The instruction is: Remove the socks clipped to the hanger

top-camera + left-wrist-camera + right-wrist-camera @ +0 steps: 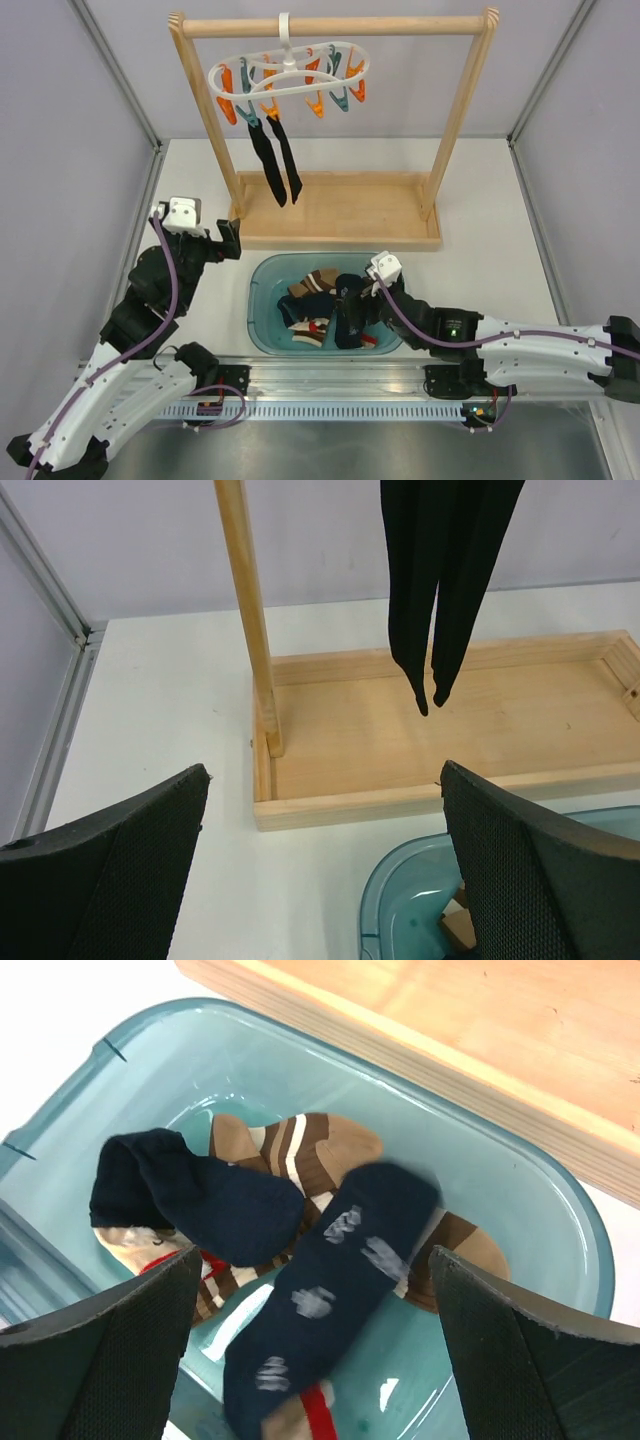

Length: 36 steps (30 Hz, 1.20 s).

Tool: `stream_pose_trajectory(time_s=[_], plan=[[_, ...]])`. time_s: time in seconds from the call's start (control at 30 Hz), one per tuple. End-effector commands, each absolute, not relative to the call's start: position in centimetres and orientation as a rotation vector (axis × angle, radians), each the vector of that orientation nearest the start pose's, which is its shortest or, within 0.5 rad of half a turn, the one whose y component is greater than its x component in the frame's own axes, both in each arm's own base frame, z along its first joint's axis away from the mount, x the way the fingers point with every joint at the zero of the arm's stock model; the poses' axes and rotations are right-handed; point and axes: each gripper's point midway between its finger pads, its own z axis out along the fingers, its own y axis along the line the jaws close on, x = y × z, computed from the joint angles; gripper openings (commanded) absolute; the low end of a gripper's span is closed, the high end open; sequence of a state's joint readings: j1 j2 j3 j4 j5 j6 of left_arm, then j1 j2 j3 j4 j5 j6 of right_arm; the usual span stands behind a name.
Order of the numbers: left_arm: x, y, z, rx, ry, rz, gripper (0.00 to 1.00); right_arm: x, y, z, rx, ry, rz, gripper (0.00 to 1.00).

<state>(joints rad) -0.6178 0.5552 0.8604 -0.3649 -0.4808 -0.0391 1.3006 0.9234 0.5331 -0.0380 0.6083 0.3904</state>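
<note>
The white hanger [288, 72] with orange and teal pegs hangs by its hook from the wooden rail. Two long black socks [275, 160] dangle from its left pegs, their toes [432, 680] above the frame's base. My left gripper [228, 240] is open and empty [325, 770], raised by the base's front left corner, in front and to the left of the hanging pair. My right gripper [352, 300] is open over the teal bin [262, 300]. A navy sock with light motifs [340, 1290] shows blurred between its fingers, touching neither. It lies over striped brown socks [300, 1145] and a plain navy sock [200, 1200].
The wooden rail frame stands on a shallow wooden base tray [340, 210] just behind the bin. Its left post [250, 620] rises close in front of my left gripper. The bin's rim [400, 880] lies under my left gripper's right finger. Grey walls enclose the white table.
</note>
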Motion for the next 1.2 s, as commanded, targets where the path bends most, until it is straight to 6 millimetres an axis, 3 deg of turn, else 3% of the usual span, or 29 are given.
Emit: stream_pose_trajectory(time_s=[0.0, 0.27, 0.4, 0.67, 0.77, 0.8, 0.93, 0.97, 1.03, 1.07, 1.13, 1.17], plan=[[24.4, -7.0, 33.2, 0.103, 1.603, -0.083, 1.0, 16.5, 26.2, 17.3, -0.418, 1.849, 0.569, 0.98], [24.4, -6.6, 33.3, 0.082, 1.602, -0.08, 1.0, 16.8, 25.5, 18.0, -0.416, 1.84, 0.532, 0.98], [24.3, -6.4, 33.6, 0.065, 1.594, -0.089, 1.0, 17.5, 25.6, 19.3, -0.423, 1.807, 0.489, 0.98], [25.2, -7.6, 34.5, 0.089, 1.594, -0.14, 1.0, 19.9, 27.5, 25.2, -0.412, 1.631, 0.429, 0.98], [26.1, -8.0, 34.7, 0.09, 1.61, -0.15, 1.0, 22.0, 28.7, 26.7, -0.391, 1.603, 0.397, 0.98], [26.3, -8.0, 34.9, 0.088, 1.611, -0.162, 1.0, 22.7, 30.0, 26.9, -0.409, 1.602, 0.417, 0.98], [26.9, -8.0, 35.9, 0.062, 1.605, -0.206, 1.0, 26.4, 31.9, 29.4, -0.344, 1.522, 0.505, 0.98], [27.1, -7.7, 35.7, 0.051, 1.606, -0.205, 1.0, 27.8, 31.5, 30.1, -0.312, 1.507, 0.501, 0.98], [27.3, -7.4, 35.1, 0.043, 1.616, -0.203, 1.0, 29.3, 32.7, 31.9, -0.296, 1.454, 0.536, 0.98], [27.3, -7.3, 34.8, 0.036, 1.622, -0.204, 1.0, 30.3, 33.2, 31.7, -0.305, 1.451, 0.529, 0.97], [27.3, -7.2, 33.9, 0.039, 1.64, -0.205, 1.0, 31.2, 34.5, 33.9, -0.313, 1.4, 0.575, 0.95], [27.3, -7.1, 33.7, 0.035, 1.64, -0.206, 1.0, 32.2, 35.3, 33.1, -0.329, 1.415, 0.565, 0.95]])
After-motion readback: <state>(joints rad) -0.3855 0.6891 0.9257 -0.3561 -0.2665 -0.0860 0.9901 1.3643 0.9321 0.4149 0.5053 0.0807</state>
